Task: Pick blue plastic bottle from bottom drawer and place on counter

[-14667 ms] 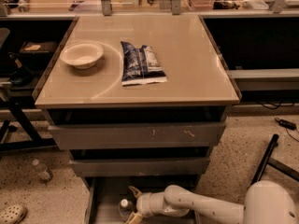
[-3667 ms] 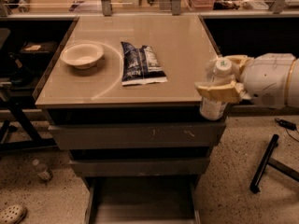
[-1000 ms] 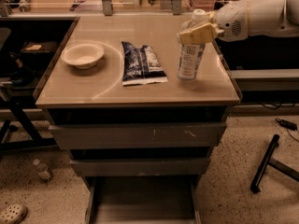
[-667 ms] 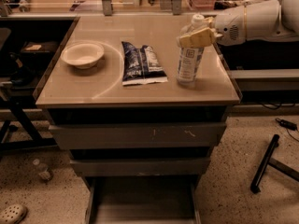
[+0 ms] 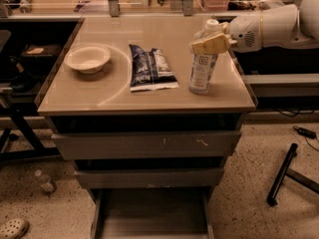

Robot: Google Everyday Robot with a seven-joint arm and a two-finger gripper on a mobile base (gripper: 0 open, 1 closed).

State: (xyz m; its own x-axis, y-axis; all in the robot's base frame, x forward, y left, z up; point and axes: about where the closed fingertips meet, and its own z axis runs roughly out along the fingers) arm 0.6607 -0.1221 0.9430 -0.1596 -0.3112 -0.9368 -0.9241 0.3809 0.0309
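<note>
1. Pincer (image 5: 205, 44): above the desk's (image 5: 124, 96) right part, at the end of a white arm (image 5: 269, 26) that reaches in from the view's right edge.
2. Bottle (image 5: 201, 71): upright on the desk with its base on the glossy top, close to the right rim. The pincer sits against its shoulder, just under the white cap, which shows above the pincer. The label and body hang below the pincer.
3. Pincer state: closed on the bottle. It overlaps the bottle's shoulder and is clamped on it.
4. Pouch (image 5: 151, 67): flat on the desk, lower than the pincer and to its view-left, near the bottle but apart from it.
5. Bowl (image 5: 87, 59): farther view-left of the pincer, beyond the pouch, well apart from the bottle, inside the white curved line.
6. Bottom drawer (image 5: 149, 218): far below the pincer at the bottom edge of the view, pulled out, its flat grey floor showing.
7. Two wider drawers lie between the desk top and the bottom drawer, with scuffed fronts.
</note>
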